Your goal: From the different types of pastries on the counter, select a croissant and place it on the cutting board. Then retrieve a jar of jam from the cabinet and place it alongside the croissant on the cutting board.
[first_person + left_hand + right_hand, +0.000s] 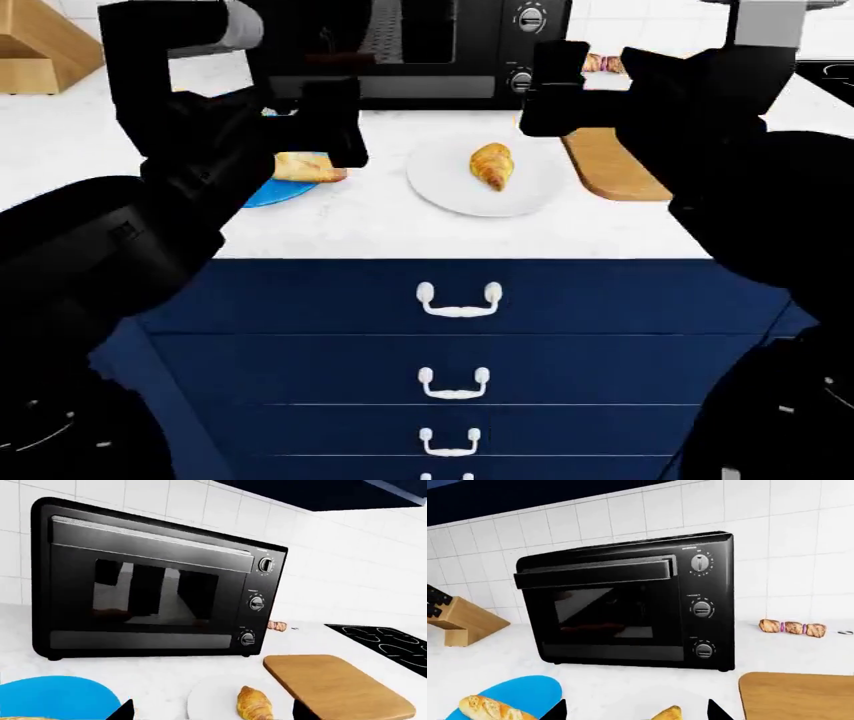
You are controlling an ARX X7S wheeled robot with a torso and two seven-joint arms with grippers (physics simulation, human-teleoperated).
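The croissant (491,165) lies on a round white plate (447,195) on the marble counter (80,150). The wooden cutting board (607,165) lies bare just right of the plate. The baguette (307,168) rests on a blue plate (267,192) to the left. My left gripper (334,125) is open and empty, above the counter between the two plates. My right gripper (554,90) is open and empty, above the plate's far right side. The left wrist view shows the croissant (254,703) between the open left gripper (212,712) and the board (337,685). The jar of jam is out of view.
A black toaster oven (400,40) stands at the back behind the plates. A knife block (34,50) is at the back left. A skewer of chunks (792,628) lies right of the oven. A black cooktop (387,642) lies beyond the board. Navy drawers (454,340) are below.
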